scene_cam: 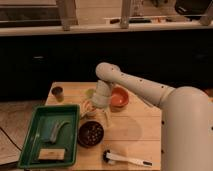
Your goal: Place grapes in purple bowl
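- One small bunch of grapes lies inside the purple bowl, which sits near the desk's front edge, left of centre.
- The gripper hangs just above the bowl's back rim, its fingers spread apart and holding nothing.
- A green tray fills the front left corner, touching or almost touching the bowl and holding two small items.
- An orange bowl sits behind the gripper, towards the back edge.
- A dark cup stands at the back left corner.
- A white brush lies along the front edge, right of the bowl.
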`<state>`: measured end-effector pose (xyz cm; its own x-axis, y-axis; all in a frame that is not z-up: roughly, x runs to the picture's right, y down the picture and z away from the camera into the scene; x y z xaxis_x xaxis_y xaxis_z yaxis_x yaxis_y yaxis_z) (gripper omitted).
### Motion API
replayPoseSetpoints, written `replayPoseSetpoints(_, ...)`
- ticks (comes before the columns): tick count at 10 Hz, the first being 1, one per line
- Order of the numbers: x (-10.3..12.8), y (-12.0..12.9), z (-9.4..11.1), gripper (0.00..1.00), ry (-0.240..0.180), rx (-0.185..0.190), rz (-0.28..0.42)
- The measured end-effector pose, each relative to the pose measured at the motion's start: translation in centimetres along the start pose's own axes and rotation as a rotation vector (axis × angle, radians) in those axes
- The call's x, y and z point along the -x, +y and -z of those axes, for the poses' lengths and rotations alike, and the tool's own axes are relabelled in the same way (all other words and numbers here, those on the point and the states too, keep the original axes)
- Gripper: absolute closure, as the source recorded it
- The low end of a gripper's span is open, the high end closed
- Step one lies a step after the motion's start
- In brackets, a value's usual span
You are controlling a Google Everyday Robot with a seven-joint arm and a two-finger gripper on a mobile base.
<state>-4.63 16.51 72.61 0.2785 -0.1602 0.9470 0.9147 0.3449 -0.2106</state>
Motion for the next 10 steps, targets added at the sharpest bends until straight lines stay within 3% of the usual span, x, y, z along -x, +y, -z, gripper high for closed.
replayPoseSetpoints(10,-0.23,0.05,0.37,0.2,0.001,0.005,0.007)
